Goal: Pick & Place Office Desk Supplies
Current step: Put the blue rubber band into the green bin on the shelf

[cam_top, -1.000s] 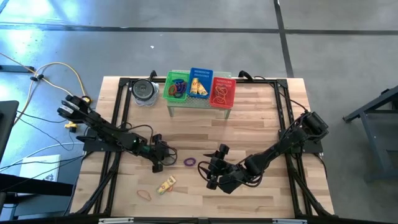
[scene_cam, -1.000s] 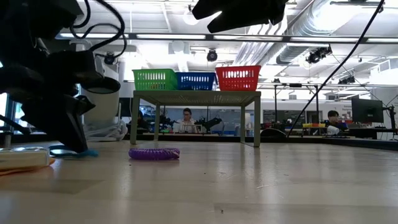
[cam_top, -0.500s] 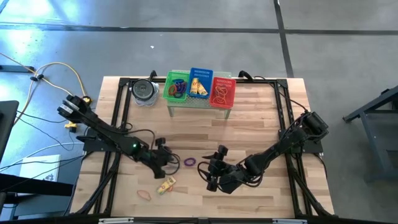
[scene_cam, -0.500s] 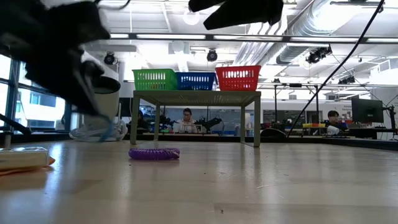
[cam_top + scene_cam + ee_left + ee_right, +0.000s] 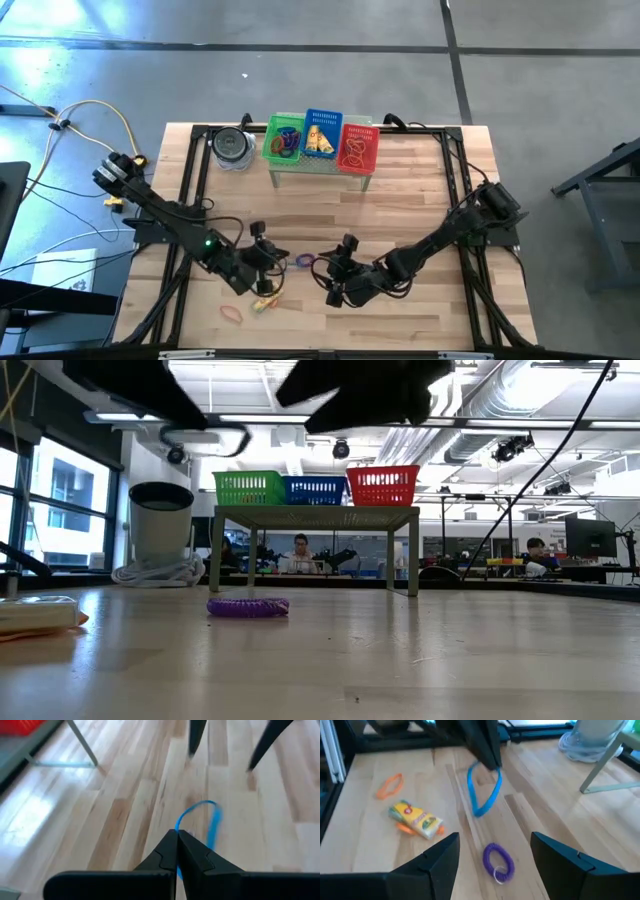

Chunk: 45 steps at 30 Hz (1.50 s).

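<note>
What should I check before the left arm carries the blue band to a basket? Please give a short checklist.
1. Left gripper shut on blue band: ok.
2. Band lifted clear of table: ok, it hangs from the gripper in the right wrist view.
3. Right gripper open and holding nothing: ok.
4. Right gripper away from the left arm's path: not ok, it sits close beside, over the purple coil.
5. Baskets upright on their stand: ok.
6. Band held firmly enough for travel: cannot tell.
</note>
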Each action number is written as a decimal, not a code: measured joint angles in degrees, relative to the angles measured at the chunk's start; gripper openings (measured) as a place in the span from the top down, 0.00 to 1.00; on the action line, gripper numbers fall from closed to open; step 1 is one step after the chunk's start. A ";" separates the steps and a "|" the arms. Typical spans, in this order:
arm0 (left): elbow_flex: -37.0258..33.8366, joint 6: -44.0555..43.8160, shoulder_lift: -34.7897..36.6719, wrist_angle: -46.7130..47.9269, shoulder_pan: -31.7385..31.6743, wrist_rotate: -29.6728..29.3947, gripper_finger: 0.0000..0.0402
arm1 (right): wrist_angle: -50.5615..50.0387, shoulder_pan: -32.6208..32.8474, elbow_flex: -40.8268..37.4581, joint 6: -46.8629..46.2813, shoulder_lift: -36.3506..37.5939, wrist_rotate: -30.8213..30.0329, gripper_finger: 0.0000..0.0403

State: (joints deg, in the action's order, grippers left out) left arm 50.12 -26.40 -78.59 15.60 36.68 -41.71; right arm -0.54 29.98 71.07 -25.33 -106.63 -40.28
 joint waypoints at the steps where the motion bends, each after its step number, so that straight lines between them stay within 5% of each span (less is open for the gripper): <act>1: 0.09 -0.03 0.00 -0.62 0.46 -0.79 1.00 | 0.30 -0.34 -0.02 0.04 -0.24 0.33 0.42; 32: 0.09 6.04 -2.19 -5.78 1.89 -3.41 1.00 | 20.09 -6.80 0.13 1.32 -8.07 16.84 0.44; 37: 0.09 6.06 -2.19 -5.78 1.89 -3.40 1.00 | 20.25 -6.89 0.13 1.60 -8.07 16.56 0.55; 45: 0.09 6.08 -2.19 -5.73 2.07 -3.30 1.00 | 20.30 -6.84 0.13 2.49 -8.07 16.91 0.95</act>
State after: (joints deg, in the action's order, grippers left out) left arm 50.22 -20.32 -80.77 9.87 38.75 -45.01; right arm 19.76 23.14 71.20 -22.84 -114.69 -23.37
